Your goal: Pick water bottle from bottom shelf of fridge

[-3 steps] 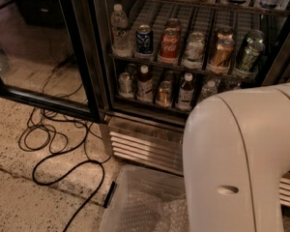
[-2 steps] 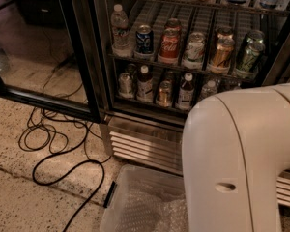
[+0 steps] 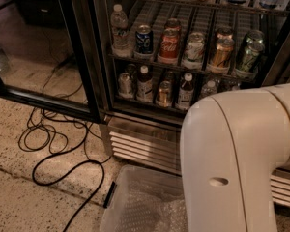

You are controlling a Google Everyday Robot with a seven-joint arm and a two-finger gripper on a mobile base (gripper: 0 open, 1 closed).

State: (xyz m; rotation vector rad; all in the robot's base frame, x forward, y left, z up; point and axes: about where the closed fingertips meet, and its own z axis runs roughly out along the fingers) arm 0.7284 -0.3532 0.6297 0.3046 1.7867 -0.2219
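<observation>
Just right of a dark-filled bottle (image 3: pixel 185 92), the water bottle (image 3: pixel 209 89) stands upright on the bottom shelf (image 3: pixel 135 101) of the fridge (image 3: pixel 140 146), showing just above the top edge of the robot's white arm (image 3: pixel 237 163). A rack of drink cans (image 3: pixel 193 47) sits one level higher. The tool lies outside the view, so whether it is wide or narrow cannot be told; a black cable (image 3: pixel 63 166) loops over the floor before the fridge.

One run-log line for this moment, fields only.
phase: pre-grasp | pincer: out of view | arm: foreground right | fridge: door open | water bottle: on bottom shelf, untouched
</observation>
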